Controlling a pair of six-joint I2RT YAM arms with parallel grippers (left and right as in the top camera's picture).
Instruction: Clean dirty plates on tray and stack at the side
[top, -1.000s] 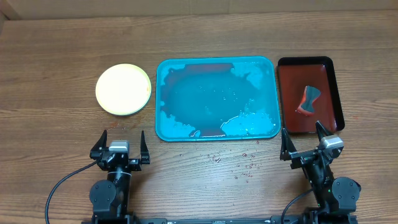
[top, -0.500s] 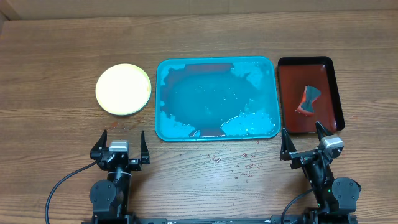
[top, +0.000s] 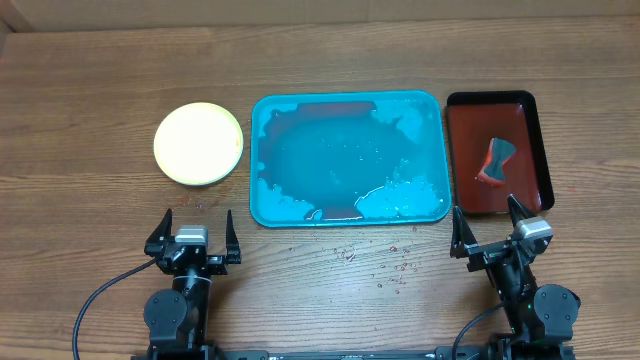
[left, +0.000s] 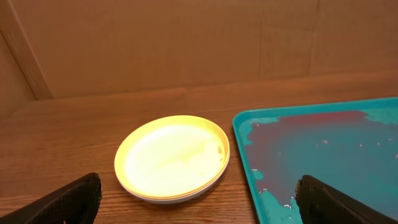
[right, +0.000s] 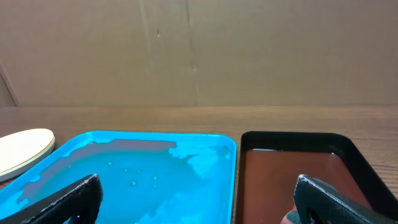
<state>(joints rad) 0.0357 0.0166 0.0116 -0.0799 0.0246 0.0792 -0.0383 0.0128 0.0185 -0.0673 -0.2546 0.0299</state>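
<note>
Plates (top: 198, 144): stacked on the table left of the tray, beyond the left gripper (top: 194, 236) and well apart from it.
Left gripper: fingers spread, empty.
Tray (top: 425, 112): centre, wet, reddish film.
Right gripper (top: 487, 225): fingers spread, empty, just before the dark red tray (top: 468, 120).

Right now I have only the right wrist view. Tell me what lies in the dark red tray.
Observer: A small blue and red sponge-like piece lies near the middle of the dark red tray.
Operator: Report the plates.
Observer: The plates sit in one stack left of the teal tray, the top one yellow-green, no sauce showing.
Operator: Give me the left gripper.
Observer: The left gripper is open and empty, short of the stack.
</note>
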